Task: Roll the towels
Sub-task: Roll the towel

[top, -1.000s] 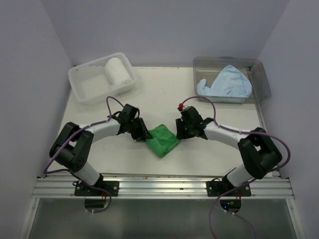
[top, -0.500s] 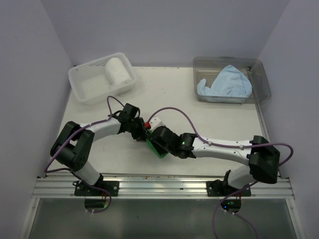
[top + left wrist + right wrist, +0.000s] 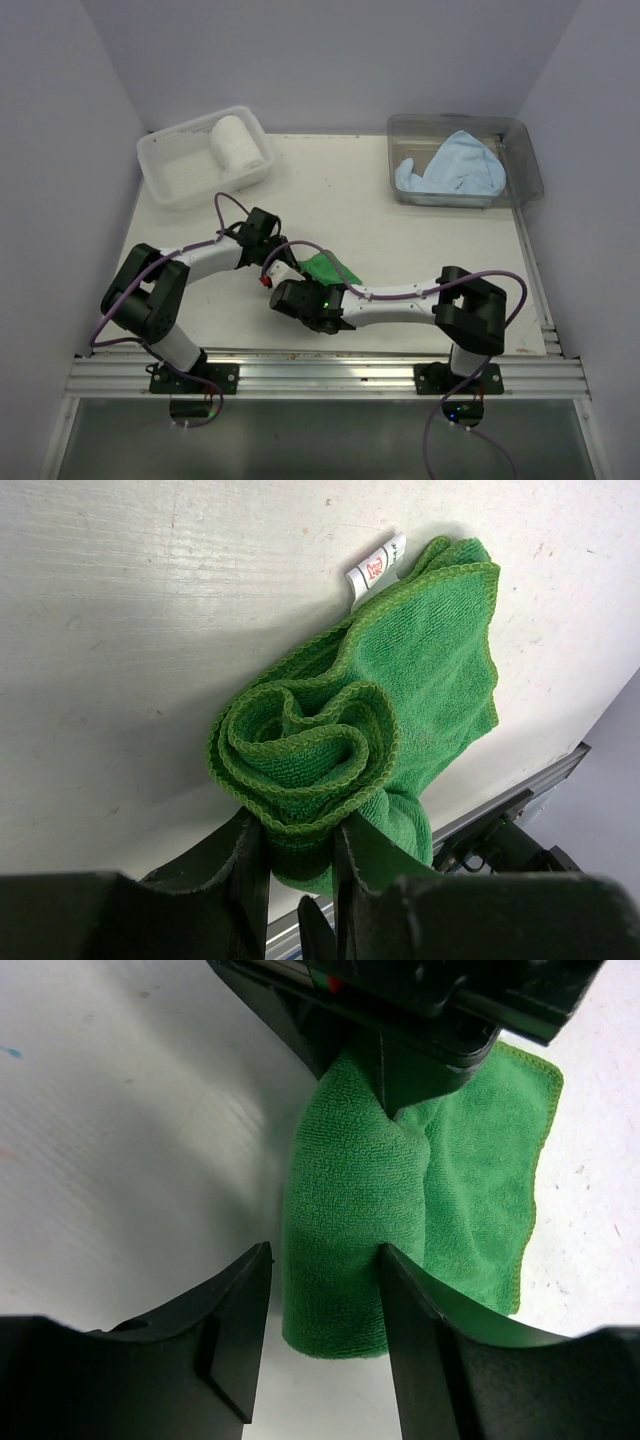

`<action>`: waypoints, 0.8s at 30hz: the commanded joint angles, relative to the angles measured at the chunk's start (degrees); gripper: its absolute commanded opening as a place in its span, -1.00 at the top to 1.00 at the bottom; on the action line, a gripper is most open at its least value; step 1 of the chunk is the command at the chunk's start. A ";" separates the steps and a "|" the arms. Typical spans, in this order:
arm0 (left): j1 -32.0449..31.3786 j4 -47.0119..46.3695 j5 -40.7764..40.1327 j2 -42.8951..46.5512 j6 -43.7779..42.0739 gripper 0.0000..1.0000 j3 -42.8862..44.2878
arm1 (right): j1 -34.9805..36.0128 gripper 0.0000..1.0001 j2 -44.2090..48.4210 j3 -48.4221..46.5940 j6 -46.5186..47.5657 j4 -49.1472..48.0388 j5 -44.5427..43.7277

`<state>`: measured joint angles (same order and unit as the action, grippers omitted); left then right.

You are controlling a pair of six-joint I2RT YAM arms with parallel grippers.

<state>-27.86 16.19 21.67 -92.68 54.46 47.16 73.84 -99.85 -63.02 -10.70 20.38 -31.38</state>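
Observation:
The green towel [image 3: 333,269] lies partly rolled at the middle of the table, its loose flap [image 3: 430,660] spread flat. My left gripper [image 3: 279,264] [image 3: 298,825] is shut on one end of the roll, the coil showing between its fingers. My right gripper [image 3: 300,286] [image 3: 325,1255] stands open astride the roll's [image 3: 340,1230] other end. Its right finger touches the cloth and a gap shows at the left finger. The white towel [image 3: 238,143] sits rolled in the lattice basket. In the clear tub lies the light blue towel [image 3: 452,168], crumpled.
The white lattice basket [image 3: 175,170] stands at the back left and the clear tub [image 3: 520,150] at the back right. The right arm [image 3: 400,298] stretches across the near part of the table. A metal rail [image 3: 330,375] runs along the near edge.
The right arm has swung from the towel's right side across to its near left, and its jaws now straddle the roll, wider apart. The left gripper holds as before.

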 commanded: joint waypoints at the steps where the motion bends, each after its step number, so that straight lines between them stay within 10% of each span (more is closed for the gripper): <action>1: -0.36 2.01 -0.84 -0.66 -1.02 0.84 1.10 | 0.25 -0.03 -2.53 -1.93 0.24 -0.43 -7.37; 10: -0.36 2.18 -0.66 -0.13 -1.19 0.75 1.09 | 0.34 -0.02 -7.28 -0.87 -2.22 -1.49 -10.98; 17: 0.08 2.01 -0.93 3.12 -1.46 0.05 0.48 | -1.94 0.97 -1.67 3.43 -4.33 -7.19 -6.08; 24: 1.31 -2.64 1.71 5.14 -1.28 -0.79 -1.63 | -7.83 1.00 5.98 10.01 -7.14 -13.17 10.17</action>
<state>-27.00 15.77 21.91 -90.06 53.80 46.35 68.62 -97.69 -55.90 -14.61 11.86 -30.26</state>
